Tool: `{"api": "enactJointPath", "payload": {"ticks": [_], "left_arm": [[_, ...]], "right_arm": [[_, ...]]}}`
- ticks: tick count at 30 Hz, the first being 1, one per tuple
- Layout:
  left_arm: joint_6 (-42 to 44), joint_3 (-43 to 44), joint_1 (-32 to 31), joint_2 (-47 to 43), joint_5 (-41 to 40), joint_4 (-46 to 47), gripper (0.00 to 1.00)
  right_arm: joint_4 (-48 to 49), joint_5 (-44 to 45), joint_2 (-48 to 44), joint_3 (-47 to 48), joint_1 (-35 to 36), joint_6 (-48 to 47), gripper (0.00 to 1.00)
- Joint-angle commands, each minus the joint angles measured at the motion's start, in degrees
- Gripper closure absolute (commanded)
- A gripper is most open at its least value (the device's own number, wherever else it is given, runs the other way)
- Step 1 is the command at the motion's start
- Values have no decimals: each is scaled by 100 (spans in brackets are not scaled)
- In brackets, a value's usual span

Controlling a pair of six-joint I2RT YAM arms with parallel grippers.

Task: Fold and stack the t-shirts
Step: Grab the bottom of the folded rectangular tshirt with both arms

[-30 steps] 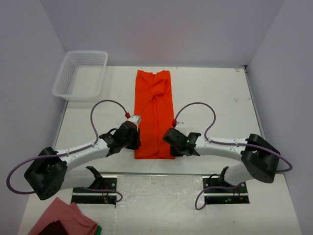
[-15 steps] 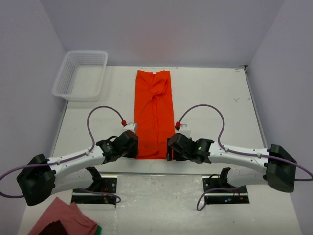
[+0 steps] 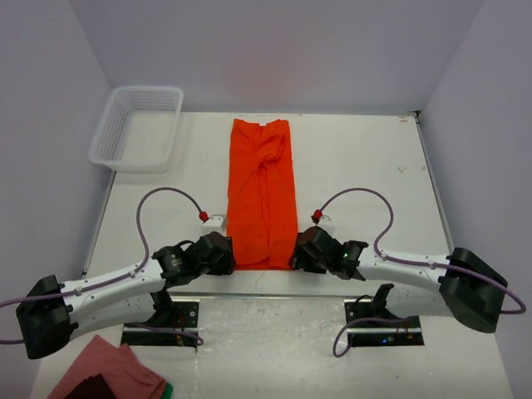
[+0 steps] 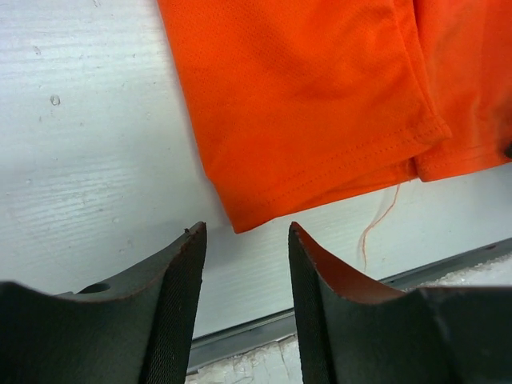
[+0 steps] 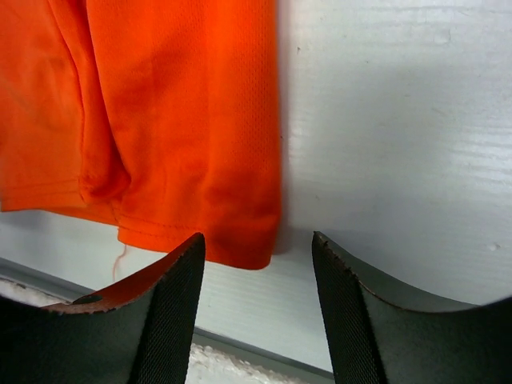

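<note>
An orange-red t-shirt [image 3: 263,191] lies on the white table, folded lengthwise into a long narrow strip running from the far edge toward the arms. My left gripper [image 3: 226,256] is open and empty just outside the strip's near left corner [image 4: 240,220]. My right gripper [image 3: 301,258] is open and empty just outside the near right corner [image 5: 256,258]. In each wrist view the corner lies just ahead of the gap between the fingers, flat on the table and untouched. A loose orange thread [image 4: 376,228] hangs off the hem.
A white mesh basket [image 3: 137,126] stands at the far left of the table. A pinkish-red cloth [image 3: 104,372] lies at the bottom left, below the table's near edge. The table's metal front rim [image 4: 336,308] runs just behind both grippers.
The left gripper has drawn back toward the near edge along the shirt's side, down to its near left corner; the right gripper has shifted a little to the right. The shirt has not moved.
</note>
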Motion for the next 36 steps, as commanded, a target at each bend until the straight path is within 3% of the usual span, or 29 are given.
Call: {"api": "enactJointPath", "payload": {"ticks": [1, 6, 15, 24, 30, 36], "left_arm": [[-429, -164, -53, -368, -291, 7, 51], [-526, -419, -53, -764, -176, 245, 48], [-588, -340, -53, -615, -413, 131, 46], [-421, 73, -44, -219, -651, -177, 46], [-465, 179, -44, -131, -686, -282, 46], [-649, 275, -44, 308, -730, -502, 45]], "right_arm": [[732, -211, 79, -291, -139, 253, 43], [927, -116, -183, -678, -140, 622, 43], [997, -10, -501, -1065, -139, 1018, 46], [1454, -177, -106, -1162, -131, 1141, 53], [1463, -150, -96, -1179, -122, 1176, 59], [1322, -36, -176, -1179, -122, 1203, 75]]}}
